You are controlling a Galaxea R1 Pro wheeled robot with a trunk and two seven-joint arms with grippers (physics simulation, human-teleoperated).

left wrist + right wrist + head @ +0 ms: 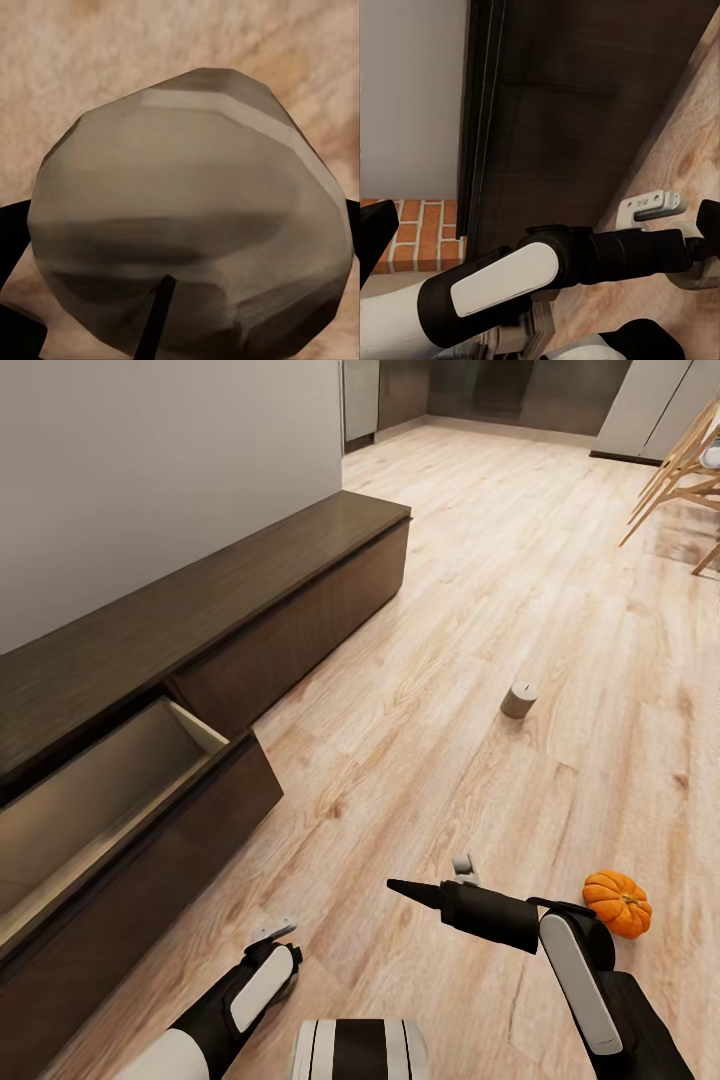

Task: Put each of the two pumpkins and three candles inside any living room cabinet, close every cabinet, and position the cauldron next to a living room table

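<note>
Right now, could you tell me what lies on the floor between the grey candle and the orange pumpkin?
Nothing: in the head view, only bare wooden floor lies between the candle and the pumpkin.

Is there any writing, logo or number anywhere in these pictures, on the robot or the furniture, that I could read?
None. The cabinet, the candle on the floor, the pumpkin and the arms carry no readable text. A small raised mark sits on a pale bracket in the right wrist view, too small and blurred to read.
</note>
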